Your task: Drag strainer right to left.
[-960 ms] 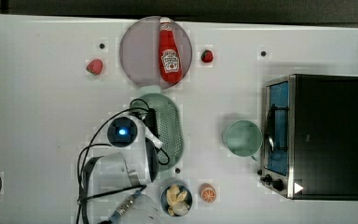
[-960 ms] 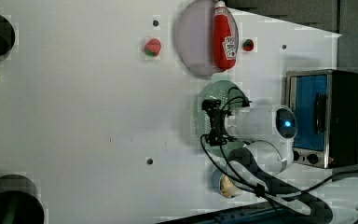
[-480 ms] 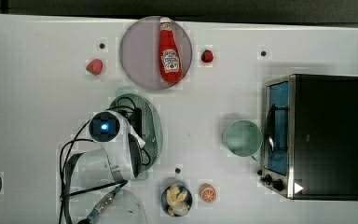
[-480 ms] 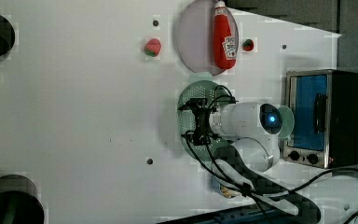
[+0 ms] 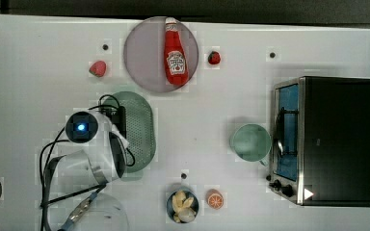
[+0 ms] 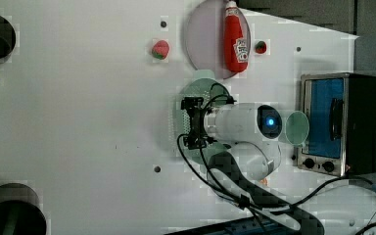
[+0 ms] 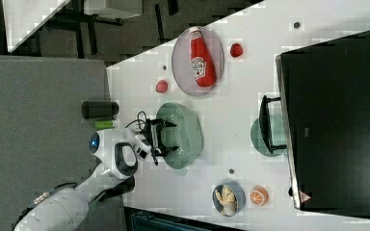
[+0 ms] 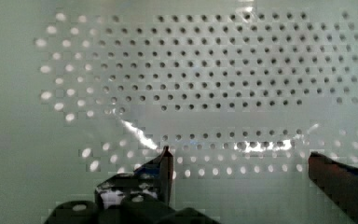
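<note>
**Pincer wide inside the strainer, drag under way**

Pincer (image 8: 237, 161) first, wrist view: jaws spread wide, 1 dark fingertip (image 8: 165, 158) and its mate well apart, both down close over the perforated floor of the strainer (image 8: 205, 79). Nothing pinched between them.

Top view: arm's wrist covers the strainer's (image 5: 139, 130) left edge; the green oval lies just below the lilac plate (image 5: 142, 53) with the ketchup bottle (image 5: 175, 55) on it. Green cup (image 5: 250, 142) sits well to the top view's right, next to the toaster oven (image 5: 337, 139).

Left view: gripper (image 6: 192, 122) hangs over the strainer (image 6: 198, 88), which peeks out around the black fingers.

Right view: gripper (image 7: 166, 137) reaches into the strainer's (image 7: 188, 134) bowl from the right view's left; both fingers look to be inside the rim.

Judgement: this is the dragging step, done by hooking open fingers against the inner wall, not by gripping. Next move calls for keeping the fingers low in the bowl and pulling steadily toward the top view's left, without lifting out or tipping the rim.
</note>
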